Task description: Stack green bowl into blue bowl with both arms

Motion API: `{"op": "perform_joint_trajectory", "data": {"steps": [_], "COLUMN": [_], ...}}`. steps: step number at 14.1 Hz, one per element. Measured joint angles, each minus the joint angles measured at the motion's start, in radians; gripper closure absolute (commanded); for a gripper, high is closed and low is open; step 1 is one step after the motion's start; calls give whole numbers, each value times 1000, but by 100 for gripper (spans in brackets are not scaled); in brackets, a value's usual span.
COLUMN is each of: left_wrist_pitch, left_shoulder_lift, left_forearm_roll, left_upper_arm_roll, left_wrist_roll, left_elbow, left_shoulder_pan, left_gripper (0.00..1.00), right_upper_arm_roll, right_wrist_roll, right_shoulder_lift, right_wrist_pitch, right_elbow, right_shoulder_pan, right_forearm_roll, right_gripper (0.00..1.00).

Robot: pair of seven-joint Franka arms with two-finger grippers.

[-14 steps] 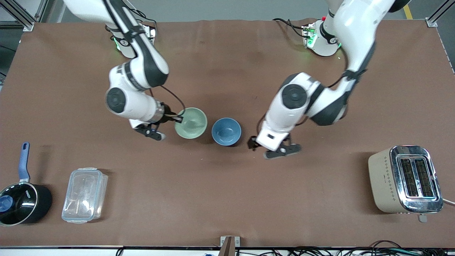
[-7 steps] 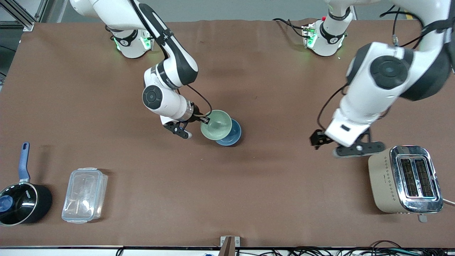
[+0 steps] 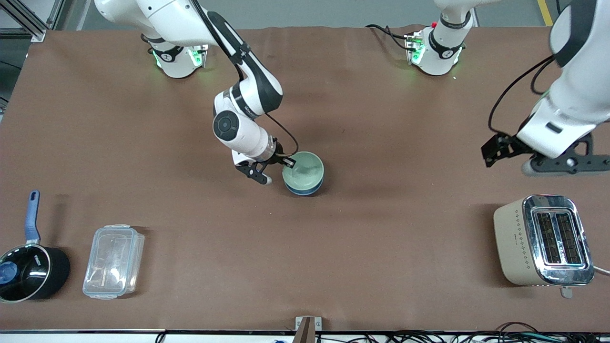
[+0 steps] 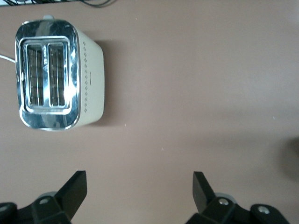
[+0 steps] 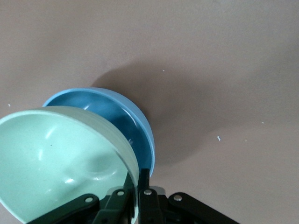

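The pale mint-green bowl (image 3: 304, 167) sits inside the sky-blue bowl (image 3: 302, 190) at the middle of the table. My right gripper (image 3: 288, 163) is shut on the green bowl's rim at the side toward the right arm's end. In the right wrist view the green bowl (image 5: 60, 158) is tilted a little in the blue bowl (image 5: 126, 123), with the right gripper (image 5: 135, 186) pinching its rim. My left gripper (image 3: 507, 157) is open and empty, up in the air over bare table near the toaster; its open jaws also show in the left wrist view (image 4: 140, 186).
A beige and chrome toaster (image 3: 543, 240) stands at the left arm's end near the front camera, and shows in the left wrist view (image 4: 56, 77). A clear plastic box (image 3: 113, 261) and a black saucepan with a blue handle (image 3: 28, 267) are at the right arm's end.
My right gripper carried the green bowl sideways over the blue bowl and lowered it in. My left arm swung away from the bowls toward its own end and rose.
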Motion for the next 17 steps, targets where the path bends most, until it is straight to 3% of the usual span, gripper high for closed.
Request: {"op": "perform_joint_trajectory", "data": {"steps": [2, 4, 5, 6, 8, 10, 13, 15, 17], "left_wrist_pitch": [-33, -64, -92, -103, -112, -111, -100, -91, -85], "left_shoulder_lift": [-44, -81, -102, -114, -137, -152, -154, -153, -152], "left_forearm_roll": [-45, -63, -80, -90, -111, -128, -132, -132, -132], "left_upper_arm_roll": [33, 143, 228, 264, 344, 379, 381, 381, 381], "left_wrist_roll": [28, 49, 74, 81, 84, 88, 88, 88, 88], "left_elbow": [-5, -23, -34, -40, -65, -84, -94, -98, -99], "left_shoulder_pan": [0, -92, -169, -202, -268, -289, -292, -296, -298], "left_gripper": [0, 0, 0, 0, 0, 0, 0, 0, 0], "right_upper_arm_roll": [-1, -1, -1, -1, -1, -1, -14, -53, -103], "right_wrist_roll": [0, 0, 0, 1, 1, 2, 37, 41, 42], "right_shoulder_lift": [11, 18, 19, 19, 22, 23, 12, -33, -104], "right_wrist_pitch": [1, 1, 1, 1, -3, -8, -59, -205, -396], "right_elbow": [1, 2, 3, 3, 3, 4, 32, 84, 157], "right_shoulder_pan": [1, 6, 9, 10, 10, 11, 9, -4, -36], "right_forearm_roll": [0, 0, 0, 0, 0, 0, 0, -16, -111], "right_gripper": [98, 98, 90, 81, 30, 1, 0, 0, 0]}}
